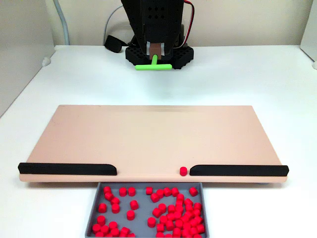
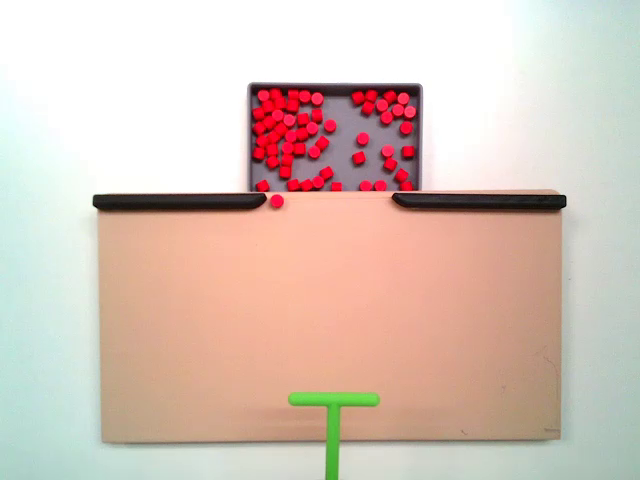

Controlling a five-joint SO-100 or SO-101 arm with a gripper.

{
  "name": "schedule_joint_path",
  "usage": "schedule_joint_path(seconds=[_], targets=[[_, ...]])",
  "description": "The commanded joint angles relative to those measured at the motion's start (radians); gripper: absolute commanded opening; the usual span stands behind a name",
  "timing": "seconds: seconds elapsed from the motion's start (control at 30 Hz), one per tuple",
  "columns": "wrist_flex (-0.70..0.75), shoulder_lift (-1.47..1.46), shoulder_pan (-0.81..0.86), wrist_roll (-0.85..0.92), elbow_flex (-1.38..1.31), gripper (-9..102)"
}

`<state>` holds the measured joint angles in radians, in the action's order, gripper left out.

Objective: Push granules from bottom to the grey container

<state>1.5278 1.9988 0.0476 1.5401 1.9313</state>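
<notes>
Fingers and tool. At the top centre of a fixed view, the gripper (image 1: 155, 49) hangs under the black arm (image 1: 156, 20), its fingers pinching the stem of the green T-shaped pusher (image 1: 154, 66); the crossbar lies level, just in front of the black base (image 1: 157, 55). In another fixed view the same pusher (image 2: 333, 400) enters from the bottom edge, its bar over the near margin of the tan board (image 2: 330, 320), well apart from any pellet. Whether the bar touches the board cannot be told.

Board. The tan board (image 1: 153, 139) fills the middle of both fixed views and is bare except for one stray granule (image 1: 183, 171). It sits at the board's edge beside the inner tip of a black strip (image 1: 238, 170), on the side of the gap between that strip and the other black strip (image 1: 67, 169). Seen from the other side, the same granule (image 2: 277, 201) lies just beside the end of the left-hand strip.

Container. The grey container (image 1: 97, 208) stands at the bottom centre of one view and the top centre (image 2: 341, 88) of the other, against the board below the gap. It holds the granules (image 1: 178, 210), heaped thicker on one side and scattered on the other.

Progress, as judged. The task looks nearly done: only the single stray remains to be pushed through the gap.

Appearance. The granules are small, bright red, stubby cylinders, all alike.
</notes>
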Motion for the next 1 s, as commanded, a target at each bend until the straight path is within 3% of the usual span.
schedule_joint_path(seconds=[0.0, 0.97], targets=[[-0.006, 0.035, 0.005, 0.011, -0.015, 0], [-0.006, 0.028, 0.034, 0.061, -0.015, 0]])
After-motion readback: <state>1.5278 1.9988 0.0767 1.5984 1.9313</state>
